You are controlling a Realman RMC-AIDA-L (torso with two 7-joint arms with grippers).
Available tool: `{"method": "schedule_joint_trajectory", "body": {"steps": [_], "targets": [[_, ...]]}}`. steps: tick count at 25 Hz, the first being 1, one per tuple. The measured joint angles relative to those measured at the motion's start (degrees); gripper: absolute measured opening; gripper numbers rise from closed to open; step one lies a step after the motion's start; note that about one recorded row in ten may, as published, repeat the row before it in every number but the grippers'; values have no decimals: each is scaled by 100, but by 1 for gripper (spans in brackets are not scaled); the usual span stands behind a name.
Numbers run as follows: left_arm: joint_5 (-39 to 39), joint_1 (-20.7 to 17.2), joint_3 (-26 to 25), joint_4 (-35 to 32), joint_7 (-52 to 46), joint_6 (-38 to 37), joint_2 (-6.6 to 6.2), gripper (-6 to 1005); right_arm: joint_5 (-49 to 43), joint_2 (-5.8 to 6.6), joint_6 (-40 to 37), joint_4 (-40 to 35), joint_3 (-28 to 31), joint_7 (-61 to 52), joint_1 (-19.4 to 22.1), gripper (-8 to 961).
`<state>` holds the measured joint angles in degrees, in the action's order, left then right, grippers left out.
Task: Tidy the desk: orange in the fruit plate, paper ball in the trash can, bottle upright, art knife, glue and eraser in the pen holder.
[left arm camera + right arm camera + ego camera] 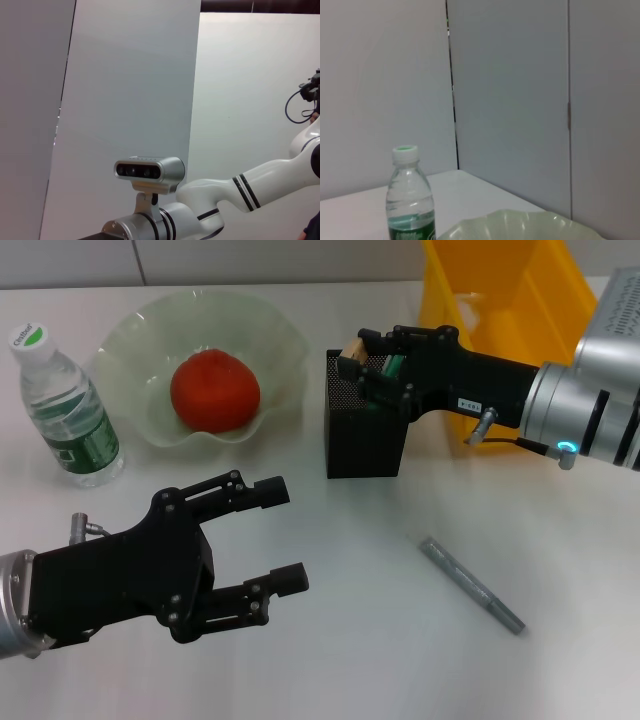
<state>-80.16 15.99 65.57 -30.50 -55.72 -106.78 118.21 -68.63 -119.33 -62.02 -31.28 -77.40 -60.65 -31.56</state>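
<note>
The orange (214,390) lies in the pale green fruit plate (125,360). The bottle (65,405) stands upright to the plate's left and also shows in the right wrist view (410,200). The grey art knife (470,583) lies flat on the desk at the front right. My right gripper (365,362) hovers over the open top of the black mesh pen holder (365,435). A tan block, likely the eraser (352,348), and a green thing (393,365) show at its tip. My left gripper (285,535) is open and empty at the front left. The paper ball is in the yellow bin.
A yellow bin (500,300) stands at the back right, behind my right arm. The fruit plate's rim shows in the right wrist view (520,222). The left wrist view shows walls, a robot arm and, at the right edge, part of a person and a black device with a cable.
</note>
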Motion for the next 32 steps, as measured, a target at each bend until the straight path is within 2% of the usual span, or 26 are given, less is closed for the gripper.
{"method": "schedule_joint_trajectory", "body": {"steps": [10, 18, 20, 21, 22, 25, 26, 27, 28, 30, 31, 32], "targets": [[0, 0, 0, 0, 0, 18, -1, 755, -48, -2, 151, 5, 2, -29, 8, 458], [0, 4, -7, 0, 0, 20, 0, 755, -67, -2, 23, -206, 9, -194, 88, 455], [0, 4, -7, 0, 0, 20, 0, 755, -256, 3, -103, -554, -2, -584, 213, 455], [0, 5, -12, 0, 0, 20, -1, 755, -752, 20, -232, -1141, 19, -1369, 387, 454], [1, 7, -17, 0, 0, 19, 0, 755, -752, 20, -232, -1141, 19, -1369, 387, 454], [1, 8, -25, 0, 0, 17, -1, 755, -1957, 23, -493, -2420, 99, -2821, 659, 453], [0, 9, -29, 0, 0, 18, -1, 755, -2904, 12, -827, -3298, 232, -3900, 759, 452], [0, 9, -29, 0, 0, 18, -1, 755, -2904, 12, -827, -3298, 232, -3900, 759, 452], [0, 10, -29, 0, 0, 18, 0, 755, -3298, 8, -1045, -3667, 311, -4363, 751, 452], [0, 9, -27, -7, 0, 18, 0, 755, -3995, 13, -1644, -4331, 535, -5427, 609, 451], [1, 9, -21, -11, 0, 16, -1, 755, -4520, 29, -2378, -4770, 834, -6295, 338, 451], [1, 9, -21, -11, 0, 16, -1, 755, -4520, 29, -2378, -4770, 834, -6295, 338, 450]]}}
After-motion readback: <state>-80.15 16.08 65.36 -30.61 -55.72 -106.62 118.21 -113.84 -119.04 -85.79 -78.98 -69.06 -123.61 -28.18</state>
